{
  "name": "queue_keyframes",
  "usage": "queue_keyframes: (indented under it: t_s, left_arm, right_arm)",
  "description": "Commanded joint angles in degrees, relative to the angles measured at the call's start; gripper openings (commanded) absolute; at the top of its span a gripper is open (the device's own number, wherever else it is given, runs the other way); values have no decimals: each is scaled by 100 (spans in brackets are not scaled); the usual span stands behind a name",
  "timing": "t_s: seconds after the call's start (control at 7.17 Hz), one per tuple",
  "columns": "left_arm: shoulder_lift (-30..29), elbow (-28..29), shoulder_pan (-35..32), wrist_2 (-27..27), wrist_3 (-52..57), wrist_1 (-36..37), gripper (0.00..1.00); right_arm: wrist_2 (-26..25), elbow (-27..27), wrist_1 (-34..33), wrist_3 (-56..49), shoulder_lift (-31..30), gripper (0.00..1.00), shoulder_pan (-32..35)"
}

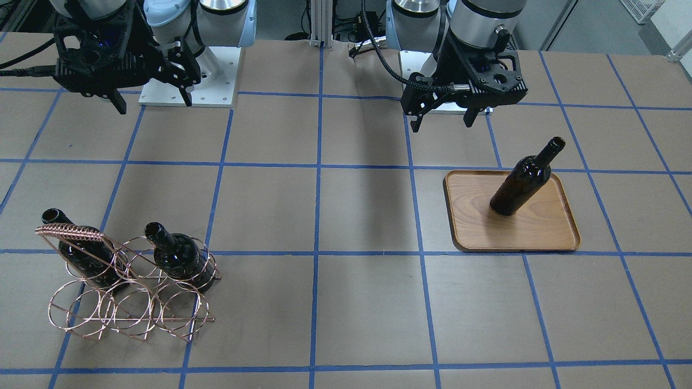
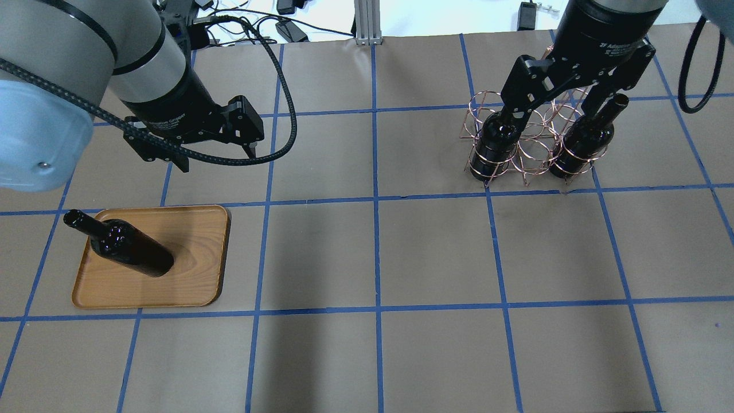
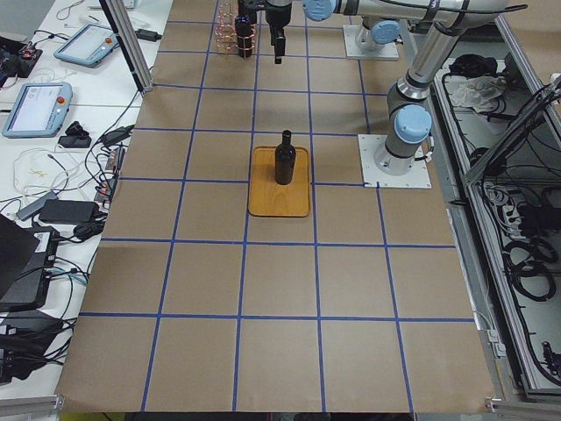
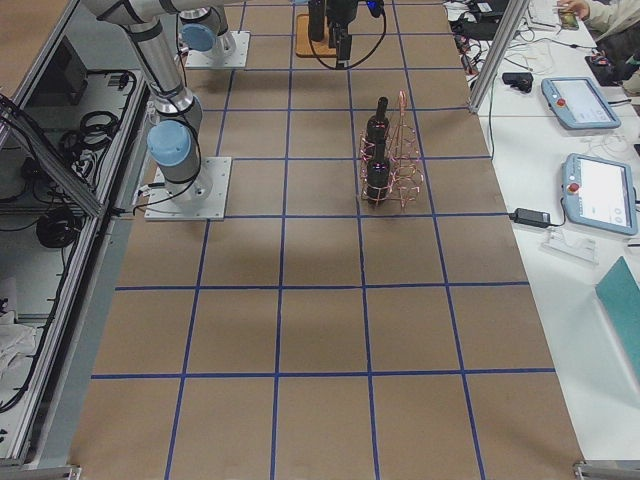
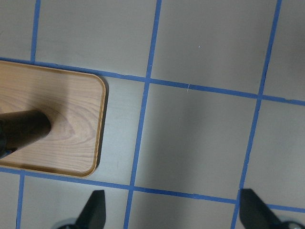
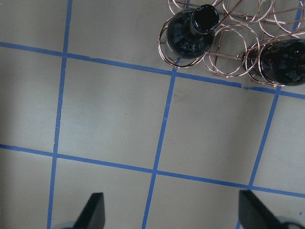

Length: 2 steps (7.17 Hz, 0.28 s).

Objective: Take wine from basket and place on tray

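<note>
One dark wine bottle (image 1: 521,183) stands upright on the light-brown wooden tray (image 1: 540,232); it also shows in the overhead view (image 2: 132,249) on the tray (image 2: 189,275). Two more bottles (image 2: 496,143) (image 2: 582,140) stand in the copper wire basket (image 2: 530,155), also seen from the front (image 1: 130,308). My left gripper (image 2: 218,160) is open and empty, raised behind the tray. My right gripper (image 2: 550,112) is open and empty, held high on the robot's side of the basket. The right wrist view shows both basket bottles (image 6: 190,36) (image 6: 281,62) at its top edge.
The table is covered in brown paper with a grid of blue tape lines. The two arm bases (image 1: 189,81) (image 1: 432,70) stand at the robot's edge. Tablets and cables lie on side benches (image 4: 590,150) along the table's long side.
</note>
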Motion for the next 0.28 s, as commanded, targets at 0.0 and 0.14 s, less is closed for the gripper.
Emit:
queue_keyframes:
  t_s: [0.0, 0.14]
  left_arm:
    - [13, 18, -34, 21, 14, -184, 100]
    - [13, 18, -34, 21, 14, -221, 100]
  right_arm:
    - [0, 0, -15, 1, 0, 100, 0]
    - [0, 0, -7, 1, 0, 100, 0]
